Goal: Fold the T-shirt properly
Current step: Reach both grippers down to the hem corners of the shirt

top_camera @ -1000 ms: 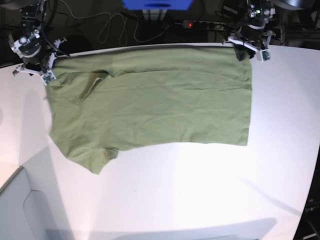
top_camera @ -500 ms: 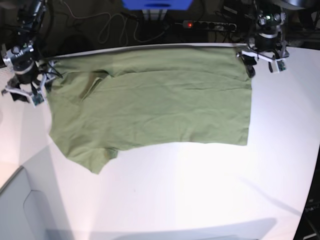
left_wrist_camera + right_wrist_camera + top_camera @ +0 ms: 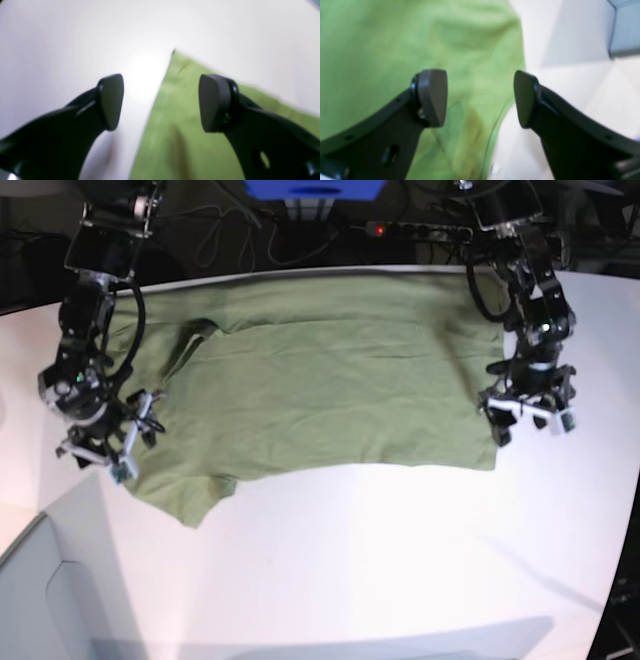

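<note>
Both arms moved down T-shirt [image 3: 320, 380].

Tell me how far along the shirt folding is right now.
Done: the T-shirt lies flat on the white table, folded once lengthwise. In hand: the left gripper and right gripper hover open at its near corners, one at each side edge, gripping nothing. Left: grasping the edges and making the remaining folds.

There was one T-shirt [image 3: 310, 385], folded lengthwise on one white worktop [image 3: 400, 560]. Two arms stood over it, each with one claw: the left claw [image 3: 527, 413] and the right claw [image 3: 98, 450]. Each claw had two fingers [image 3: 111, 101]. One power strip [image 3: 415, 229] lay behind.
</note>
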